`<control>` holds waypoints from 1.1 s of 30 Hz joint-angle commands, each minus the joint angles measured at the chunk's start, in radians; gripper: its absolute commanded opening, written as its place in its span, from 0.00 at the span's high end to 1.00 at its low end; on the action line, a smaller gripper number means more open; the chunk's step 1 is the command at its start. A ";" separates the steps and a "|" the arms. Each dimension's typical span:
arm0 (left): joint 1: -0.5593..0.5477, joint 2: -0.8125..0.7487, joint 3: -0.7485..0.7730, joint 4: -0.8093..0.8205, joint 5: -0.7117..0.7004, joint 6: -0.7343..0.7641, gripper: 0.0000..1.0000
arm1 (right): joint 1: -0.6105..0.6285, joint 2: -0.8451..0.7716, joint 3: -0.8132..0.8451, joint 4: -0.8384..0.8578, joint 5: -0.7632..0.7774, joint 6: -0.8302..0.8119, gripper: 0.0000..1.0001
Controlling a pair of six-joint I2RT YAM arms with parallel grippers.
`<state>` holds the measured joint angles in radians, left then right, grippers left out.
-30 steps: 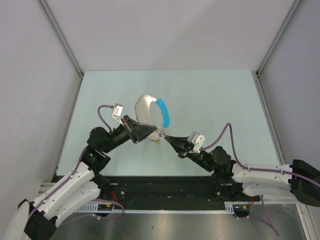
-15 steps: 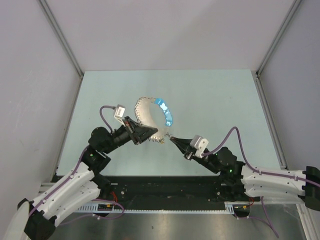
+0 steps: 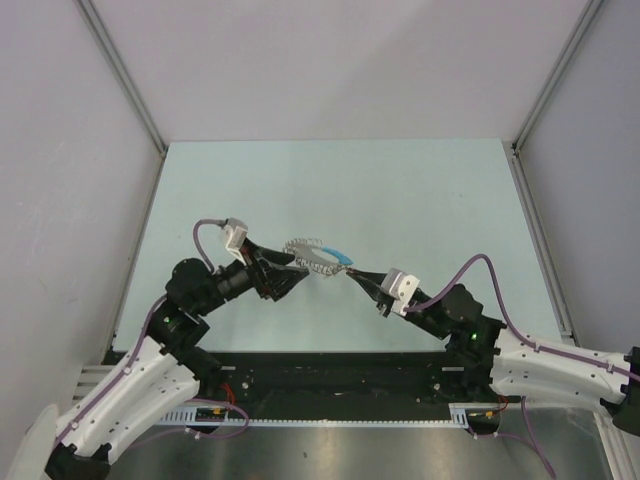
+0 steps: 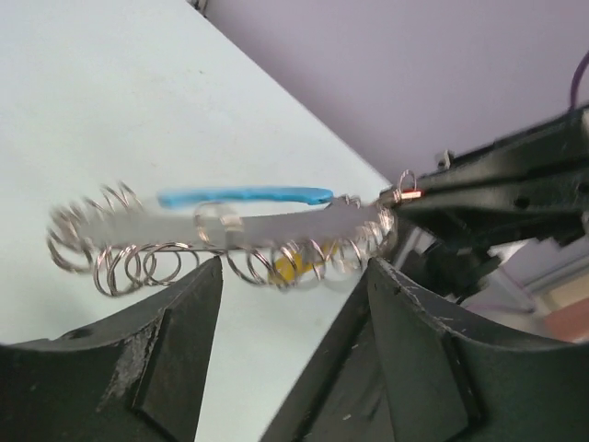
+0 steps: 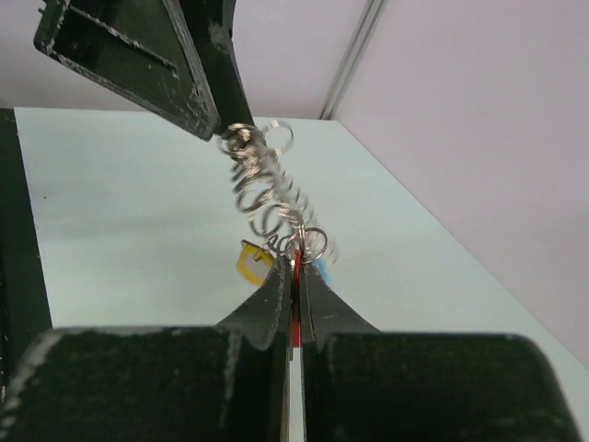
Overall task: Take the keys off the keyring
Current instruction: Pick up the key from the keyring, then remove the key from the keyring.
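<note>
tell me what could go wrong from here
1. The left gripper stands open, so the keyring is held only by the key pinched in the right gripper; the blurred ring may swing or drop.
2. That pinch is on a tiny red head at the very tip of the jaws, so it could slip.

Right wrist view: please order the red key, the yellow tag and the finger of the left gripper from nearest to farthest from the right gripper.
1. The red key: pinched in the shut right gripper.
2. The yellow tag: just beyond the jaws, slightly left.
3. The finger of the left gripper: upper left, by the far end of the coiled ring.
</note>
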<state>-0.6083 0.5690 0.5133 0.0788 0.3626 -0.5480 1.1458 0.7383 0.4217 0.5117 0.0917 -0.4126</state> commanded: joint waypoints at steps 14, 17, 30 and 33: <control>0.004 0.006 0.223 -0.154 0.286 0.463 0.31 | -0.073 -0.036 0.126 -0.134 -0.302 -0.113 1.00; 0.002 0.032 0.196 -0.088 0.409 0.538 0.31 | -0.074 -0.054 0.130 -0.163 -0.368 -0.144 1.00; -0.007 0.322 0.297 -0.161 0.789 0.813 0.30 | -0.130 -0.043 0.164 -0.210 -0.627 -0.203 1.00; -0.031 0.374 0.336 -0.200 0.825 0.832 0.32 | -0.144 -0.050 0.166 -0.213 -0.667 -0.206 1.00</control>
<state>-0.6163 0.8928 0.7769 -0.0277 1.0622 0.1898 1.0176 0.7017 0.5293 0.2504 -0.4900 -0.6006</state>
